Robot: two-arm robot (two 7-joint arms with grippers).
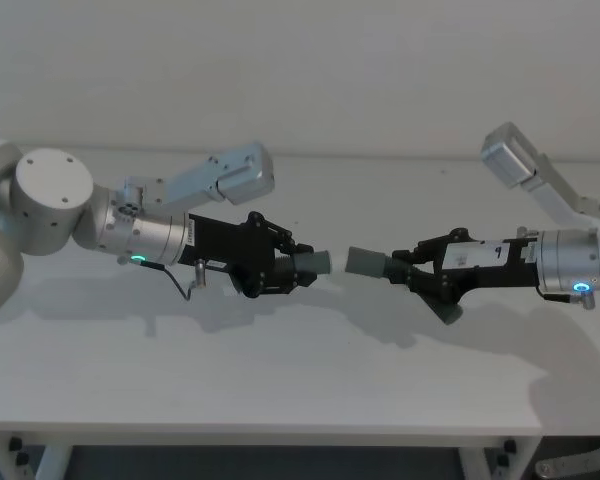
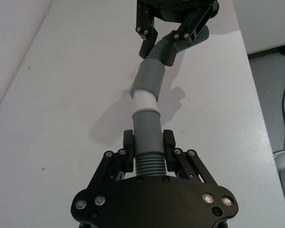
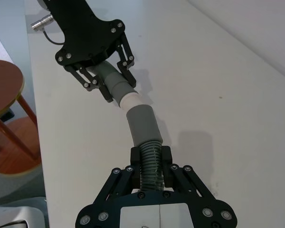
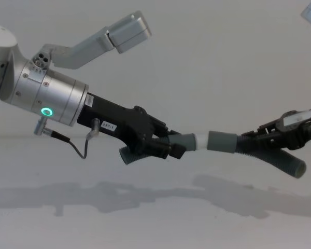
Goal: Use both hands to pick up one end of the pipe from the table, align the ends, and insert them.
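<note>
Both dark-grey pipe pieces are held in the air above the white table (image 1: 280,380). My left gripper (image 1: 295,263) (image 2: 148,145) is shut on the smooth part of the piece with the white tip (image 2: 145,100) (image 4: 201,141). From the right, my right gripper (image 1: 408,268) (image 3: 152,159) is shut on the ribbed part of the other piece, whose wide grey cuff (image 1: 365,262) (image 3: 141,121) faces the tip. The white tip (image 3: 129,99) meets the mouth of the cuff (image 2: 150,78), nearly in line. How far in it sits I cannot tell.
A round wooden stool (image 3: 4,88) stands on the floor off one end of the table. The table's front edge (image 1: 280,435) runs below both arms. A cable (image 1: 180,285) loops under my left wrist.
</note>
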